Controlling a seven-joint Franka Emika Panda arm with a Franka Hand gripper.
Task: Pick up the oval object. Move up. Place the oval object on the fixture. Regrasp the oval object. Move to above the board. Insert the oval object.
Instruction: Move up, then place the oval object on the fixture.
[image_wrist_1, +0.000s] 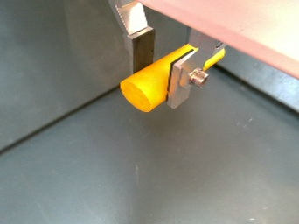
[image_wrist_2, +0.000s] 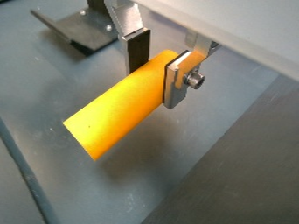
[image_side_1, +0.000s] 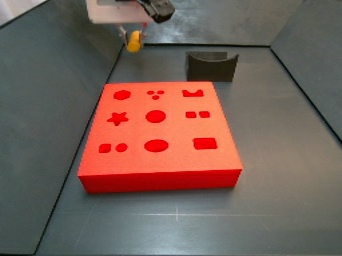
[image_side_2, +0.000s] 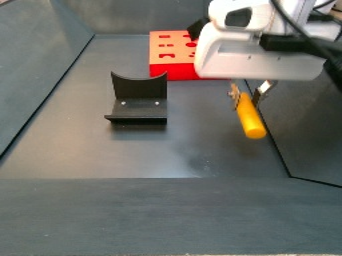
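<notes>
My gripper (image_wrist_1: 162, 70) is shut on the oval object (image_wrist_1: 149, 85), a smooth yellow-orange peg held near one end between the silver fingers (image_wrist_1: 181, 80). In one wrist view the peg's long free end sticks out past the fingers over the grey floor. In a side view the gripper (image_side_2: 246, 92) hangs in the air with the peg (image_side_2: 250, 118) roughly level, to the right of the fixture (image_side_2: 136, 98). The red board (image_side_1: 160, 135) with its grid of cutouts lies flat. The peg (image_side_1: 134, 41) hangs beyond the board's far left corner, left of the fixture (image_side_1: 211, 66).
Grey walls enclose the grey floor (image_side_1: 287, 180) on all sides. The fixture's base plate (image_wrist_2: 79, 33) shows at the edge of a wrist view. The board (image_side_2: 174, 50) lies behind the gripper in a side view.
</notes>
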